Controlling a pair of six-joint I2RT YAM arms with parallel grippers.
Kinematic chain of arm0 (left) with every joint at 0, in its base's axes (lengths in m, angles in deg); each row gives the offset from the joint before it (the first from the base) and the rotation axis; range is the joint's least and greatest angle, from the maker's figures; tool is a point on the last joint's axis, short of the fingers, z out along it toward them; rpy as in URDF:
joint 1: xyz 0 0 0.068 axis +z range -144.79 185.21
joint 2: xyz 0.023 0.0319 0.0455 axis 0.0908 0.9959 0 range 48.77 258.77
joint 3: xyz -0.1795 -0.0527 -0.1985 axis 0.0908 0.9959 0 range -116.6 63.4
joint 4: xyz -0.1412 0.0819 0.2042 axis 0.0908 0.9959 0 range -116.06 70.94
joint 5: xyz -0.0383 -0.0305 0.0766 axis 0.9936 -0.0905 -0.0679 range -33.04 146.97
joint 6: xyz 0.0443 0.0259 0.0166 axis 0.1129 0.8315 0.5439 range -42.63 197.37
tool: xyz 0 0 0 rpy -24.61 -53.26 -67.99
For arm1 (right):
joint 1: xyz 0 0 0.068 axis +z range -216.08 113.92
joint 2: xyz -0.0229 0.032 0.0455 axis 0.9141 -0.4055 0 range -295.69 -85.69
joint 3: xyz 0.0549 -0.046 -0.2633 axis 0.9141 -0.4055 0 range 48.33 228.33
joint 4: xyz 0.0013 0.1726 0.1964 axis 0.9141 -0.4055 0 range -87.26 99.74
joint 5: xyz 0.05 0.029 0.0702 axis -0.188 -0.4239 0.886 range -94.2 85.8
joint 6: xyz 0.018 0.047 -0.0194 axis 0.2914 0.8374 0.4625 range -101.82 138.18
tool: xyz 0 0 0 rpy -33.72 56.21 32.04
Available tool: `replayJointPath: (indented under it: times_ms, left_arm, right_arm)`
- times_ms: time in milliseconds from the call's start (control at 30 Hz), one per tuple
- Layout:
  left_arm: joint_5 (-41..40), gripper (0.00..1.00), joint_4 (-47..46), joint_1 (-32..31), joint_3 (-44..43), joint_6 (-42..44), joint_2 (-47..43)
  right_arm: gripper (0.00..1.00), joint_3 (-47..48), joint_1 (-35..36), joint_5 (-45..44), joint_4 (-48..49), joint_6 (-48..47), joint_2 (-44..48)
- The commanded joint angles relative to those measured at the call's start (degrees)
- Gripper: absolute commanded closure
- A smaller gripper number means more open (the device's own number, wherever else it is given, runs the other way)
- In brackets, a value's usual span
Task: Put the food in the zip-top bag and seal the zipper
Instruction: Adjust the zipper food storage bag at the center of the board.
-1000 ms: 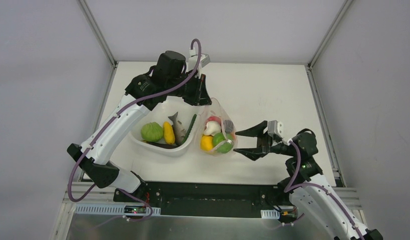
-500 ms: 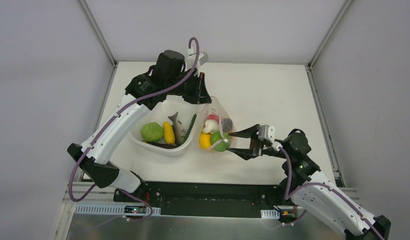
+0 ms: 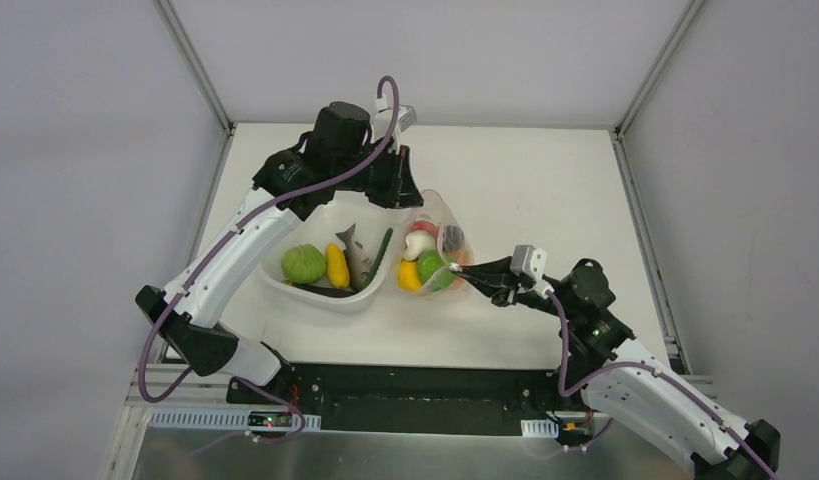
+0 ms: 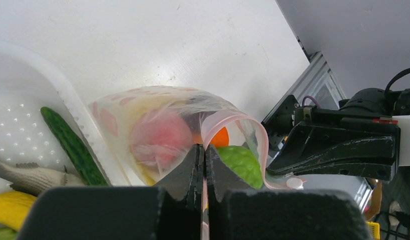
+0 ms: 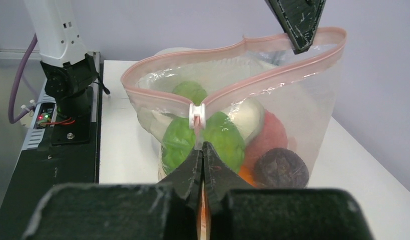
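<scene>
Right claw [image 3: 461,271] has advanced and clamped the zipper [image 5: 273,75]; left claw [image 4: 203,150] pinches it too, one zip-top bag [image 5: 313,95].

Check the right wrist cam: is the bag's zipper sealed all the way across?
No, the zipper gapes in a wide loop above the food, with its white slider sitting at the near end just above the right claw.

Zip-top bag [image 3: 432,255] hemmed in: white tub [image 3: 275,282] against its left side, right gripper [image 3: 463,275] at near right, left gripper [image 3: 405,200] at far end. Both pinch zipper [image 5: 157,62]; mouth between them a wide loop. Table [image 3: 545,180] far right of bag open for approach.
</scene>
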Motion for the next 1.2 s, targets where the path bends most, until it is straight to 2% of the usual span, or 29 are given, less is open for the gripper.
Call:
replayJointPath:
  times_ms: [0,167,267,333,467,567,800,933,1033,1100,1167]
  left_arm:
    - [-0.2,1.00,-2.1,0.9,0.8,-0.2,-1.4]
    - [-1.7,1.00,0.6,2.2,1.3,2.3,-3.4]
    - [-3.1,1.00,5.9,2.7,0.3,6.1,-4.1]
    - [-5.4,0.88,9.8,2.8,-0.6,8.7,-4.2]
    - [-7.6,0.48,13.4,2.8,-0.6,11.3,-4.6]
    - [-4.7,0.33,13.5,2.8,0.3,11.7,-5.1]
    - [1.9,0.20,11.7,2.8,6.2,20.1,-11.6]
    - [1.9,0.20,10.1,2.8,10.0,29.5,-16.0]
    - [3.0,0.19,1.0,2.8,20.3,37.1,-22.8]
    - [0.8,0.18,-7.1,2.8,26.6,38.1,-27.0]
    - [2.8,0.17,-10.9,2.8,31.0,42.6,-29.2]
  right_arm:
    - [1.00,-0.4,0.3,-4.9,4.3,1.1,1.8]
    - [1.00,0.5,0.3,-12.4,3.1,5.3,5.3]
    - [1.00,2.7,0.3,-14.9,-0.3,6.5,5.8]
    - [1.00,4.0,0.3,-17.4,-2.6,7.2,5.6]
    - [1.00,5.0,0.2,-18.6,-3.7,8.3,5.3]
    - [1.00,6.1,0.2,-19.0,-4.3,9.5,4.0]
    - [1.00,7.3,0.0,-21.5,-6.7,9.3,1.9]
    - [1.00,7.2,-0.7,-21.4,-6.9,9.1,1.6]
    - [1.00,7.5,-1.2,-18.0,-7.2,9.2,0.7]
    - [1.00,7.9,-1.3,-16.9,-7.8,9.6,-0.2]
    - [1.00,9.0,-1.5,-16.1,-8.7,9.7,-1.1]
